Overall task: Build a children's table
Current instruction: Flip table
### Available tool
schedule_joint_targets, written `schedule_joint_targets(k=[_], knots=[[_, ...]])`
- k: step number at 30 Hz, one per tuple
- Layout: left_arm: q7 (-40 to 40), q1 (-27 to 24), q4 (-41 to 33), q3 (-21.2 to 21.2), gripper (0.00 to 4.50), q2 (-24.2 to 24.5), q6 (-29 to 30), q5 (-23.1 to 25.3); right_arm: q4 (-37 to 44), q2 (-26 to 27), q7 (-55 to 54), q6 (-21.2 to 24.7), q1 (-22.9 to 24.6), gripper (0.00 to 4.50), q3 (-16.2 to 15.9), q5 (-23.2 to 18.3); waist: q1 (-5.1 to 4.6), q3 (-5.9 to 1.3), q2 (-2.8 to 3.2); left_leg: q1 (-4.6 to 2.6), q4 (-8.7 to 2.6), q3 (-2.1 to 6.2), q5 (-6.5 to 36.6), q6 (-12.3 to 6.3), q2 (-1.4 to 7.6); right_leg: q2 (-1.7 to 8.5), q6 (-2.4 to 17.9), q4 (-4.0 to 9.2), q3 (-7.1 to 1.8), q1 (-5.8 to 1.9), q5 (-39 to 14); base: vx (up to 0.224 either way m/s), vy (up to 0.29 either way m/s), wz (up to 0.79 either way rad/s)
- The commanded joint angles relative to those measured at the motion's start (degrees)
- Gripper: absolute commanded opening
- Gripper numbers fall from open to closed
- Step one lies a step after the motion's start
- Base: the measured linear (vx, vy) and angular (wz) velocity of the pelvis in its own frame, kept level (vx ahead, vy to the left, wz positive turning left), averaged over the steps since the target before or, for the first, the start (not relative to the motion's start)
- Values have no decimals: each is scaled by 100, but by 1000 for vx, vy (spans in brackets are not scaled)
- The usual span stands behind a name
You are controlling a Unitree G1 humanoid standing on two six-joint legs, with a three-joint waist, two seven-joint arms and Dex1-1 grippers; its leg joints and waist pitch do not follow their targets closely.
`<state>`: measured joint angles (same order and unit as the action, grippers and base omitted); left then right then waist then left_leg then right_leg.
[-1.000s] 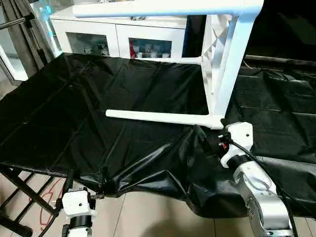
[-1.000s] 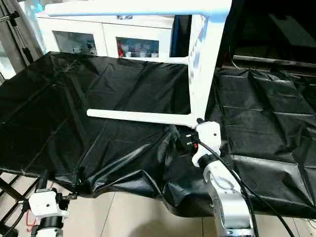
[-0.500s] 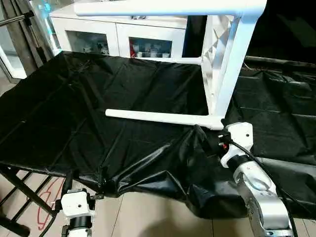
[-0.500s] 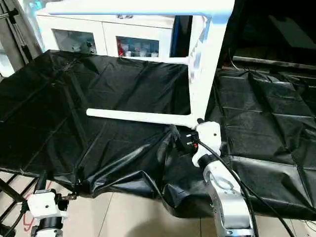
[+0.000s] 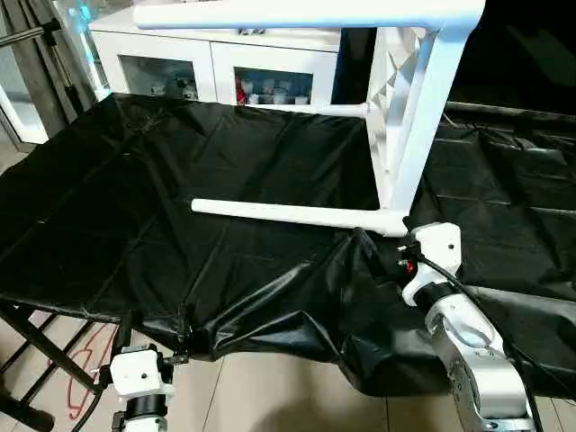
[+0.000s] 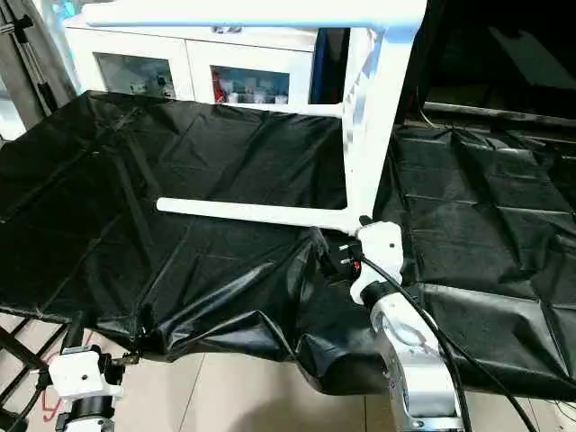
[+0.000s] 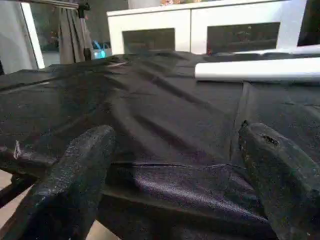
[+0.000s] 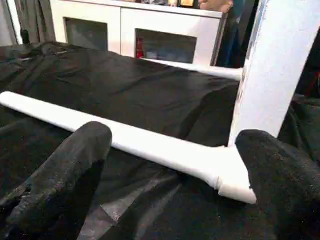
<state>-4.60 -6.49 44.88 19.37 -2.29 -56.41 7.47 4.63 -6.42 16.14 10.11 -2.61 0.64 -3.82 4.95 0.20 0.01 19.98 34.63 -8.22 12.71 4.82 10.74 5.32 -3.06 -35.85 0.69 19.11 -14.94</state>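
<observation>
Both grippers gape empty; right gripper (image 8: 170, 150) faces the table (image 5: 396, 117) lying sideways, legged; next, righting it.

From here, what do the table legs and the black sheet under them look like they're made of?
Table legs: likely molded plastic, smooth, uniform white with a soft sheen, meeting the tabletop at a visible joint, whose underside shows molded ribs. Black sheet: thin, glossy plastic film or coated fabric, judging by its sharp creases, wrinkles and reflections; which one is unclear.
</observation>
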Motion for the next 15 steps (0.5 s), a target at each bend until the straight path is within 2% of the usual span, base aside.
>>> schedule_joint_targets(k=[1,2,3,4,5,6,7,8,9,10,11,12,13,14,15], knots=[[-1596,1746,-4489,-1403,444,578,5102,-1099,139,-22,-60,78,-1,450,-31,55,-16,-87,-32,-1,-528,36,1407,-110,185,197,529,475,-118,-18,-146,0,0,0],[-1600,1743,-4472,-1414,444,593,5075,-1101,138,-24,-78,79,1,450,-45,65,-11,-92,-40,0,-528,38,1364,-116,187,200,525,468,-115,-21,-108,0,0,0],[-1626,1733,-4431,-1438,444,635,5059,-1100,125,-19,-100,131,8,450,-91,70,-27,-123,60,-293,-395,-186,1454,284,250,47,520,540,-308,250,-298,0,0,0],[-1626,1733,-4431,-1438,444,635,5059,-1100,125,-19,-100,131,8,450,-91,70,-48,-32,-67,-296,-366,-279,1883,469,175,-28,507,595,-356,347,-871,-4,11,-27],[-1648,1725,-4406,-1454,444,662,5056,-1095,115,-1,-107,217,12,450,-108,38,31,-74,-75,-292,-336,-348,2169,519,107,4,464,634,-534,327,-1545,-3,28,-54],[-1696,1725,-4401,-1461,444,692,5021,-992,95,30,-105,283,9,450,-97,-15,33,-118,-180,-195,-253,-394,2095,211,21,8,439,631,-772,217,-1391,-3,28,-54],[-1696,1725,-4401,-1461,444,692,5021,-992,95,30,-105,283,9,450,-97,-15,97,-138,-182,-131,-209,-378,1752,-62,-6,-17,423,598,-952,177,-684,45,47,-52],[-1707,1726,-4405,-1456,444,700,5006,-915,93,36,-107,283,8,450,-90,-24,93,-147,-204,-113,-183,-375,1650,-159,-28,-78,397,575,-994,189,-382,41,69,-51],[-1748,1717,-4401,-1476,444,708,4926,-852,86,39,-108,267,6,450,-88,-25,105,-141,-247,-28,-172,-340,1576,-387,-72,-134,338,547,-1029,164,-35,41,69,-51],[-1748,1717,-4401,-1476,444,708,4926,-852,86,39,-108,267,6,450,-88,-25,102,-153,-199,-51,-188,-324,1495,-444,-44,-153,326,522,-1033,204,130,4,88,-43],[-1758,1702,-4406,-1484,444,707,4878,-816,99,38,-104,242,12,450,-104,-12,101,-128,-210,-8,-382,-127,1345,-536,102,-183,376,374,-711,207,636,-3,67,-13],[-1759,1691,-4406,-1490,444,704,4845,-812,115,42,-95,217,19,450,-117,-12,33,-100,-69,-218,-506,-37,1445,-251,307,-279,555,333,-423,337,723,-3,67,-13],[-1759,1691,-4406,-1490,444,704,4845,-812,115,42,-95,217,19,450,-117,-12,-41,-75,12,-265,-631,49,1690,-54,423,-313,787,244,-299,341,558,0,0,0],[-1747,1691,-4393,-1482,444,696,4812,-770,128,41,-96,208,24,450,-129,-9,-150,-76,38,-192,-653,57,1721,13,447,-221,1046,275,-206,247,501,0,0,0],[-1697,1704,-4376,-1458,444,685,4832,-830,138,39,-99,202,27,450,-136,-7,-165,-85,40,-178,-615,19,1733,6,395,-181,1151,325,-176,220,507,0,0,0]])
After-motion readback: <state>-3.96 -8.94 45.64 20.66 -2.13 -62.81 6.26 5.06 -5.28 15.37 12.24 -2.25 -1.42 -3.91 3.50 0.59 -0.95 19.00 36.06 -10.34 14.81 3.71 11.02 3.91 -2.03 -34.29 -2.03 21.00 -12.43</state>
